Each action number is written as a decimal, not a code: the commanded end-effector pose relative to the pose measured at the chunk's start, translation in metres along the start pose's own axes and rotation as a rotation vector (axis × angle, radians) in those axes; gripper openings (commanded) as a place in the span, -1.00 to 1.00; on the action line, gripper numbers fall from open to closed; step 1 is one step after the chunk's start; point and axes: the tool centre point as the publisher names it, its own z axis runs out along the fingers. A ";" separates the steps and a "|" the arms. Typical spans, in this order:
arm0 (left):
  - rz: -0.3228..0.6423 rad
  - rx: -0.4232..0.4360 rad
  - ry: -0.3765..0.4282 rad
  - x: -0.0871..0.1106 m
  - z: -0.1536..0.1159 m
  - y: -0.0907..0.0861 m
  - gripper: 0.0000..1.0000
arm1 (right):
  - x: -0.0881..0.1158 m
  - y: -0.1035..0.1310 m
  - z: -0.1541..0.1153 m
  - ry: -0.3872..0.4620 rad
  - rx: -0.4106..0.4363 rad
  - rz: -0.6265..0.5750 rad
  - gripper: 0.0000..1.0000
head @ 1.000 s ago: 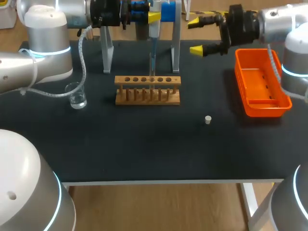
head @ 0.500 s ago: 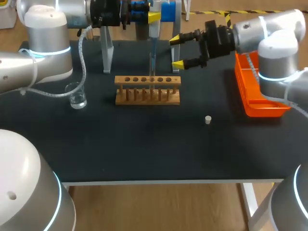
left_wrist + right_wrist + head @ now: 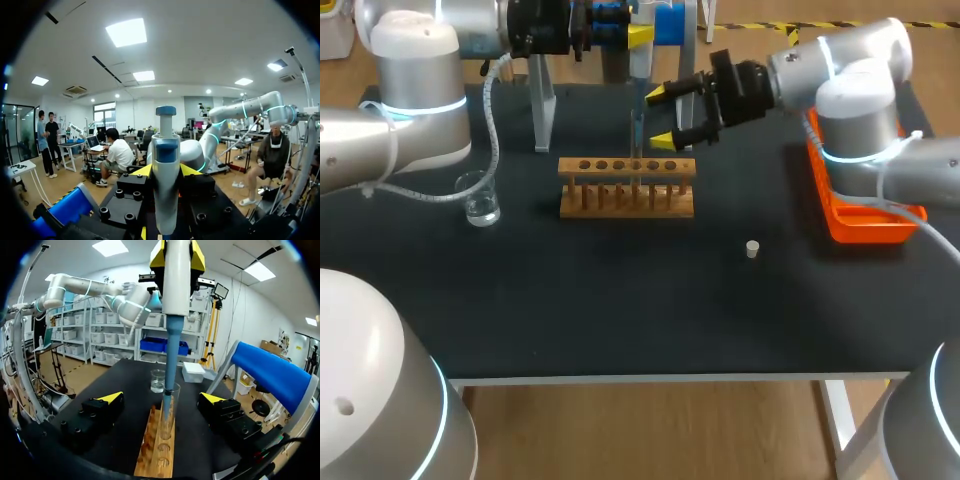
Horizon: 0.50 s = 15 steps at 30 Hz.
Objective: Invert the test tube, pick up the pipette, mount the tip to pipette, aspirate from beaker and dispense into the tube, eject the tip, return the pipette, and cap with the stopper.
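Above the wooden rack [image 3: 626, 190], my left hand [image 3: 640, 37] is clenched around the pipette [image 3: 640, 60], holding it upright so its narrow tip drops straight into the mouth of the test tube [image 3: 170, 410]. The tube stands in one of the rack's middle holes. That line-up suggests I am at the dispensing step, with liquid meant to run down inside the glass rather than onto the surface [image 3: 620, 300].

My right hand [image 3: 162, 399] reaches in from the right, level with the tube's upper part, fingers spread wide and gripping nothing. In its own wrist view, the tube and the pipette tip sit ahead of it, centred between the two yellow fingertips and touching neither. I judge it is placed there to steady the tube or to be ready for what follows.

The beaker [image 3: 478, 200] sits on the surface well to the left of the rack, and it looks to hold a little clear liquid. The small white stopper [image 3: 752, 249] lies alone in front of the rack to the right, waiting for the capping step. The orange tray [image 3: 820, 150] stands at the right side, where it can probably catch the ejected tip.
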 end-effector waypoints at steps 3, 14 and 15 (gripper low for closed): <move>-0.001 -0.003 -0.001 0.000 0.000 -0.001 -1.00 | -0.007 -0.010 0.020 -0.003 0.045 0.004 1.00; -0.001 -0.003 -0.001 0.000 0.000 -0.001 -1.00 | -0.011 -0.020 0.036 -0.027 0.100 -0.003 1.00; -0.001 -0.003 -0.001 0.000 0.000 -0.001 -1.00 | -0.011 -0.021 0.037 -0.033 0.111 -0.007 1.00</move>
